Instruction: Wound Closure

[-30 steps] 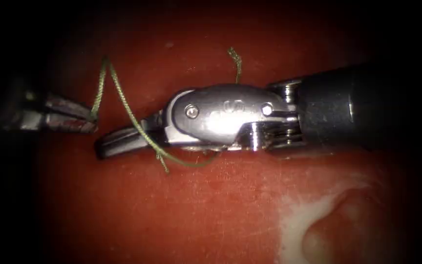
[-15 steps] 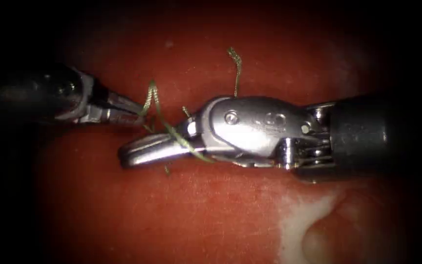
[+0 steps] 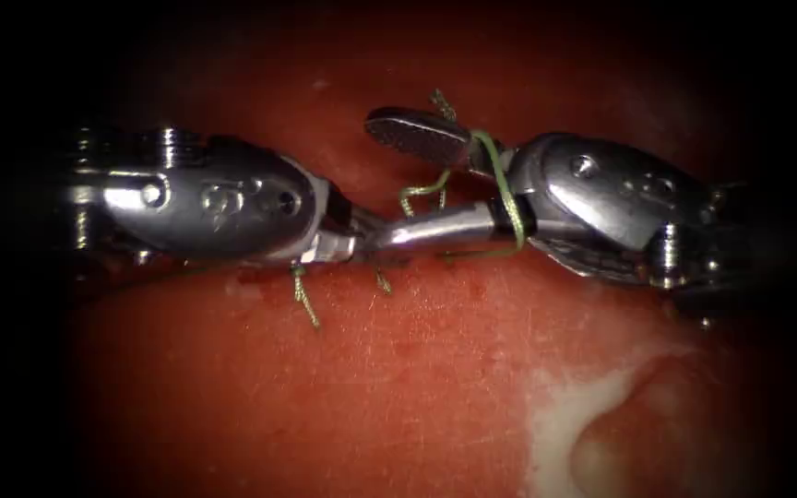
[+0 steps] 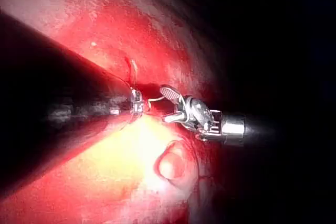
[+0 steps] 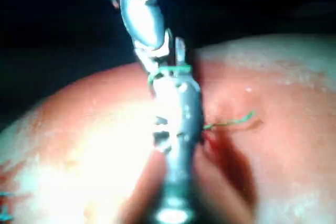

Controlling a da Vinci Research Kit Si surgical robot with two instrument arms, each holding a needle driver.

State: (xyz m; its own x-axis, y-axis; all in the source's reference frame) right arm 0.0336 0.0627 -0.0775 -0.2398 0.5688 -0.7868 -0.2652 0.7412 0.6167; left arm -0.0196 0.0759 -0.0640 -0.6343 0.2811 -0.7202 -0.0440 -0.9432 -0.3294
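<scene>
The right tool (image 3: 417, 180) comes in from three o'clock with its jaws apart: the upper jaw lifts toward eleven o'clock, the lower one lies flat and points at nine. A loop of green thread (image 3: 506, 189) is wound around the base of those jaws, and another strand (image 3: 422, 191) curls in the gap between them. The left tool (image 3: 366, 242) enters from nine o'clock, and its tip meets the right tool's lower jaw; whether its jaws are together or apart cannot be told, nor whether it holds thread. A second ago the left tool sat far out at nine o'clock with thread at its tip, and the right tool's jaws lay together; since then the left tool has come in and the right has drawn back toward three.

Short cut ends of thread (image 3: 304, 300) stick out of the tissue (image 3: 398, 387) just below the tools, and one more (image 3: 442, 103) at twelve o'clock. No needle can be made out.

The risk, as a judgement: the loop could slide off the open jaws, or the close-set tips could snag the strand and fray it.
</scene>
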